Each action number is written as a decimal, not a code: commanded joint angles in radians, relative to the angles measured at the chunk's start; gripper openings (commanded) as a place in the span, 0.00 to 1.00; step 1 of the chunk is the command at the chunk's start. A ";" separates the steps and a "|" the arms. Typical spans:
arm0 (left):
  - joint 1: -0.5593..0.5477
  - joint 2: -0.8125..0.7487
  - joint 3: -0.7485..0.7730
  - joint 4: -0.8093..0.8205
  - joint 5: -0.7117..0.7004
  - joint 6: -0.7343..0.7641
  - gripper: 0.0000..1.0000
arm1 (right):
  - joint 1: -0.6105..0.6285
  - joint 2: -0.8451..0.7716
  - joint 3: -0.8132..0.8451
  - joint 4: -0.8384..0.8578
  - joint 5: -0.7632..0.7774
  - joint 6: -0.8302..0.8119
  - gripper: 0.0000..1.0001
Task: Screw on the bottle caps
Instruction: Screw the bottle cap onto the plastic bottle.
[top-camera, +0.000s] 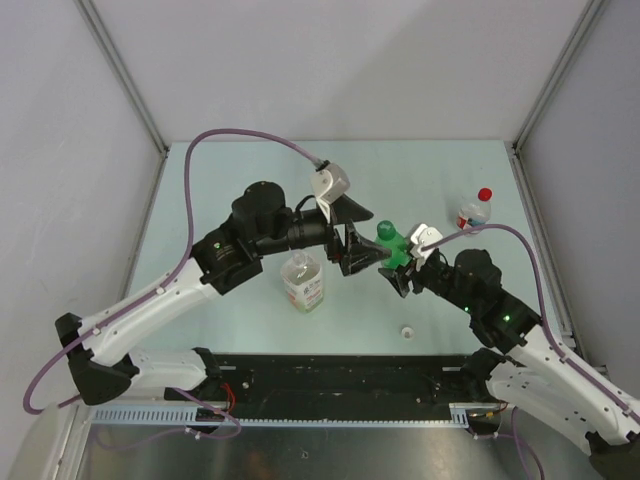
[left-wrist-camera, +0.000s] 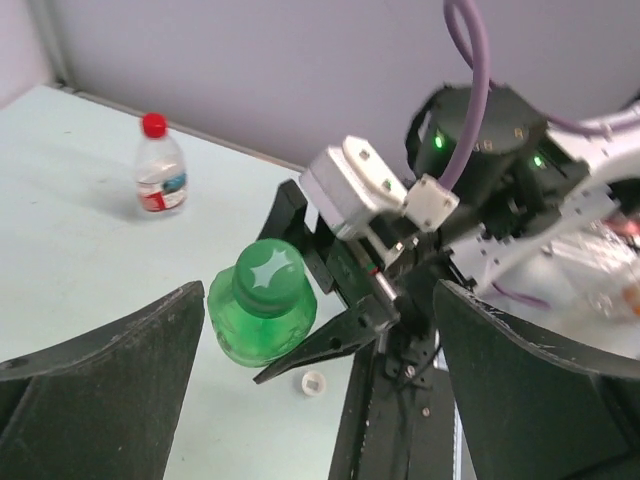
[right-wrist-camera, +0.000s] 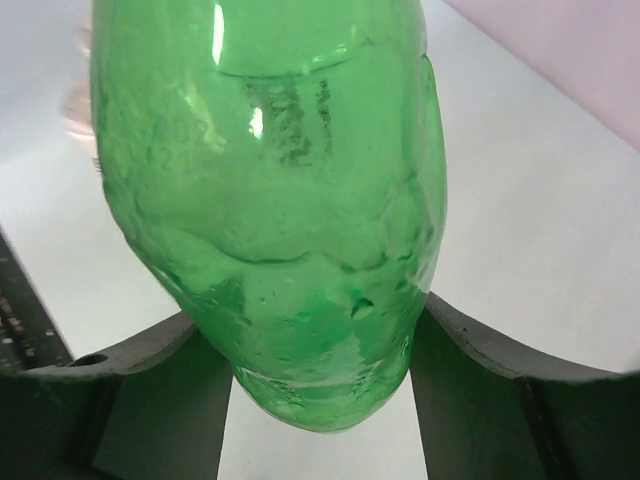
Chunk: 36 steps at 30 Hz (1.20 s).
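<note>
The green cap (left-wrist-camera: 268, 268) sits on the neck of the green bottle (left-wrist-camera: 262, 330), which is held tilted above the table. My right gripper (right-wrist-camera: 310, 320) is shut on that bottle's lower body (right-wrist-camera: 270, 200), one finger on each side. My left gripper (left-wrist-camera: 320, 400) is wide open, its fingers (left-wrist-camera: 100, 380) apart from the cap and touching nothing. In the top view the left gripper (top-camera: 368, 250) stands just left of the green cap (top-camera: 385, 232). A white cap (top-camera: 407, 331) lies loose on the table. The red cap (top-camera: 485, 194) is on the small clear bottle (top-camera: 474, 214).
A wider clear bottle with an orange label (top-camera: 303, 282) stands uncapped under the left forearm. The small red-capped bottle (left-wrist-camera: 160, 180) stands at the far right of the table near the wall. The black base rail (top-camera: 330, 375) runs along the near edge.
</note>
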 joint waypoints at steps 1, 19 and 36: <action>0.001 -0.003 0.031 0.032 -0.245 -0.123 0.99 | 0.003 0.046 0.047 -0.005 0.192 0.025 0.00; 0.000 0.193 0.140 0.010 -0.357 -0.268 0.59 | 0.012 0.086 0.047 0.002 0.228 0.032 0.00; -0.003 0.194 0.103 0.010 -0.354 -0.278 0.44 | 0.012 0.120 0.063 -0.019 0.301 0.064 0.00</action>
